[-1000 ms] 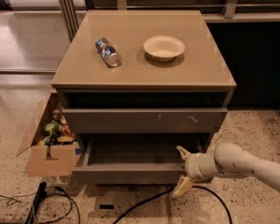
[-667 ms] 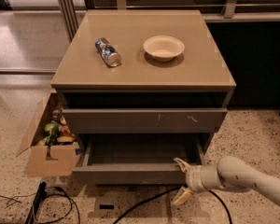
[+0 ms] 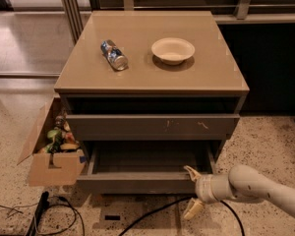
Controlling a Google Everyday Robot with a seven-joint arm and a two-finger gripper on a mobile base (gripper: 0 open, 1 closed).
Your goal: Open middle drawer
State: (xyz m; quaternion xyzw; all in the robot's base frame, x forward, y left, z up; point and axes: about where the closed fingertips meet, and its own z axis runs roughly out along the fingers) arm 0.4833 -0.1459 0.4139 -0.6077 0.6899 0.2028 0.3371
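The middle drawer (image 3: 132, 183), second of three in the desk (image 3: 152, 75), stands pulled out, its long front running side to side. The tool (image 3: 192, 191) is at that front's right end, spread wide, one finger above the front's top edge and one below; any further pull would run straight away from the desk.

on the cabinet (image 3: 152, 80) top a can (image 3: 114, 54) lies on its side at the left, with a bowl (image 3: 172, 50) to its right, the two apart. under the upper drawer (image 3: 152, 127) the middle drawer (image 3: 137, 182) juts forward, its inside showing. the gripper (image 3: 192, 191) is at the right end of that drawer's front, one finger by its top edge and the other lower. the arm (image 3: 258, 187) reaches in from the right. a cardboard box (image 3: 51, 170) stands against the cabinet's left side. cables (image 3: 59, 213) lie on the floor in front.
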